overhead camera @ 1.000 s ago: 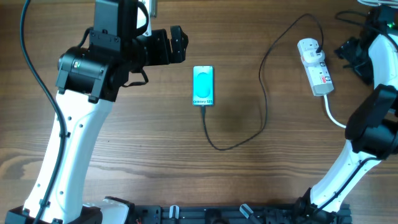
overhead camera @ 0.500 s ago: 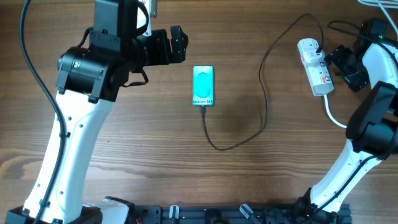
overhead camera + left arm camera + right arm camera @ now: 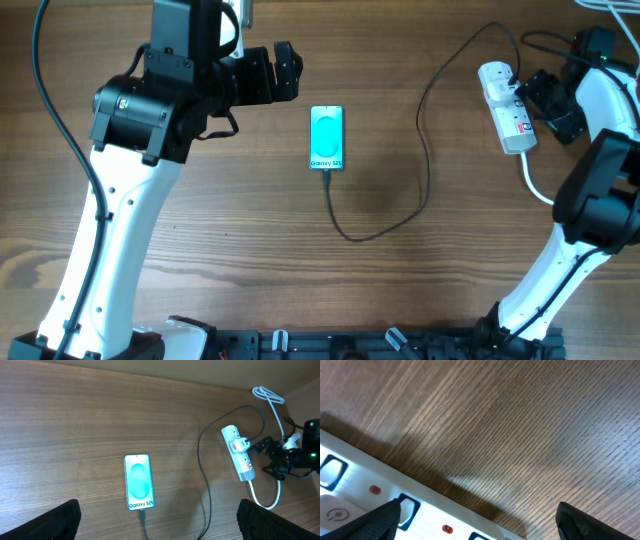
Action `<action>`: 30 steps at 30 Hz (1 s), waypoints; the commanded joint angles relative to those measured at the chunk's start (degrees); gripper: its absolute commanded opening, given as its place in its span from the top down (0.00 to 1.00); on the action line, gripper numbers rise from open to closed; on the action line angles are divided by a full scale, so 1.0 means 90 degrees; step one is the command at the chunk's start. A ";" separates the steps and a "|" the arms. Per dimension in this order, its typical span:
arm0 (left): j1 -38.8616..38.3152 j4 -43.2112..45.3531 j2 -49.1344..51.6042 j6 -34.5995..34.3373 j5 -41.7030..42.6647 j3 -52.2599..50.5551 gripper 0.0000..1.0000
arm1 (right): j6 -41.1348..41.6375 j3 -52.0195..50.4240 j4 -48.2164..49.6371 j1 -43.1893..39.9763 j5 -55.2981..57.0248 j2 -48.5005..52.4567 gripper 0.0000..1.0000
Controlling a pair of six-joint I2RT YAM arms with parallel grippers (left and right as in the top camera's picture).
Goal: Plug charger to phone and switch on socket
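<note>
Where the table (image 3: 230, 250) lies nearest my base, the charger (image 3: 424, 150) bottoms out in one loop, seen whole only from overhead. Just past it, the charger's tip meets the near short edge of the single phone (image 3: 327, 137). The phone lies flat, screen up, mid-table, with bare wood open on both sides. My left gripper (image 3: 288, 70) hangs off the phone's far left corner, well apart, and its wrist view shows it spread wide. To the right, the charger climbs to the far end of the one socket (image 3: 505, 108), which lies near the table's right edge. My right gripper (image 3: 545, 105) sits just beside the socket's right side, wide open in its wrist view. I cannot tell whether it touches the socket. That view shows two red marks (image 3: 375, 490). Only the left wrist view fully shows the white cord (image 3: 269, 396) looped near the far edge.
</note>
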 commanded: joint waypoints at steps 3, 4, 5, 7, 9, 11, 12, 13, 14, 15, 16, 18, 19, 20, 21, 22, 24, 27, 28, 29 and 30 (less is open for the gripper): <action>0.0027 0.0015 0.0002 0.0029 -0.0039 -0.0034 0.00 | -0.0005 -0.0095 -0.0012 0.0022 -0.0102 0.0211 0.00; 0.0027 0.0015 0.0002 0.0032 -0.0039 -0.0034 0.00 | 0.0000 -0.0095 -0.0036 0.0022 -0.0104 0.0211 0.00; 0.0027 0.0015 0.0002 0.0032 -0.0039 -0.0034 0.00 | -0.0002 -0.0095 -0.0061 0.0022 -0.0104 0.0211 0.00; 0.0027 0.0015 0.0002 0.0032 -0.0039 -0.0034 0.00 | -0.0005 -0.0095 -0.0063 0.0022 -0.0109 0.0211 0.00; 0.0027 0.0015 0.0002 0.0032 -0.0039 -0.0034 0.00 | -0.0172 -0.0095 -0.0109 0.0022 -0.0437 0.0211 0.00; 0.0027 0.0015 0.0002 0.0032 -0.0039 -0.0034 0.00 | -0.0172 -0.0095 -0.0134 0.0022 -0.0697 0.0211 0.00; 0.0027 0.0015 0.0002 0.0032 -0.0039 -0.0034 0.00 | -0.0175 -0.0095 -0.0134 0.0022 -0.0697 0.0211 0.00; 0.0027 0.0015 0.0002 0.0032 -0.0039 -0.0034 0.00 | -0.0306 -0.0095 -0.0134 0.0022 -0.0704 0.0211 0.00; 0.0027 0.0015 0.0002 0.0032 -0.0039 -0.0034 0.00 | -0.0362 -0.0095 -0.0131 0.0022 -0.0719 0.0211 0.00; 0.0027 0.0015 0.0002 0.0032 -0.0039 -0.0034 0.00 | -0.0359 -0.0095 -0.0141 0.0022 -0.0719 0.0211 0.00; 0.0027 0.0015 0.0002 0.0032 -0.0039 -0.0034 0.00 | -0.0355 -0.0095 -0.0151 0.0022 -0.0719 0.0211 0.00; 0.0027 0.0015 0.0002 0.0032 -0.0039 -0.0034 0.00 | -0.0357 -0.0095 -0.0155 0.0027 -0.0724 0.0211 0.00; 0.0027 0.0015 0.0002 0.0032 -0.0036 -0.0034 0.00 | -0.0362 -0.0095 -0.0185 0.0041 -0.0719 0.0211 0.00; 0.0027 0.0015 0.0002 0.0032 -0.0039 -0.0034 0.00 | -0.0357 -0.0095 -0.0202 0.0068 -0.0714 0.0211 0.00; 0.0027 0.0015 0.0002 0.0032 -0.0039 -0.0034 0.00 | -0.0347 -0.0095 -0.0204 0.0095 -0.0699 0.0211 0.00; 0.0027 0.0015 0.0002 0.0032 -0.0039 -0.0034 0.00 | -0.0328 -0.0095 -0.0202 0.0124 -0.0665 0.0211 0.00; 0.0027 0.0015 0.0002 0.0032 -0.0036 -0.0034 0.00 | -0.0333 -0.0095 -0.0199 0.0180 -0.0668 0.0211 0.00; 0.0027 0.0015 0.0002 0.0032 -0.0036 -0.0034 0.00 | -0.0330 -0.0092 -0.0267 0.0180 -0.0663 0.0165 0.01; 0.0027 0.0015 0.0002 0.0032 -0.0039 -0.0034 0.00 | -0.0296 -0.0092 -0.0328 0.0163 -0.0665 0.0114 0.00; 0.0027 0.0015 0.0002 0.0032 -0.0039 -0.0034 0.00 | -0.0202 -0.0092 -0.0384 0.0136 -0.0644 0.0029 0.00; 0.0027 0.0015 0.0002 0.0032 -0.0039 -0.0034 0.00 | -0.0046 -0.0092 -0.0483 0.0102 -0.0512 -0.0129 0.00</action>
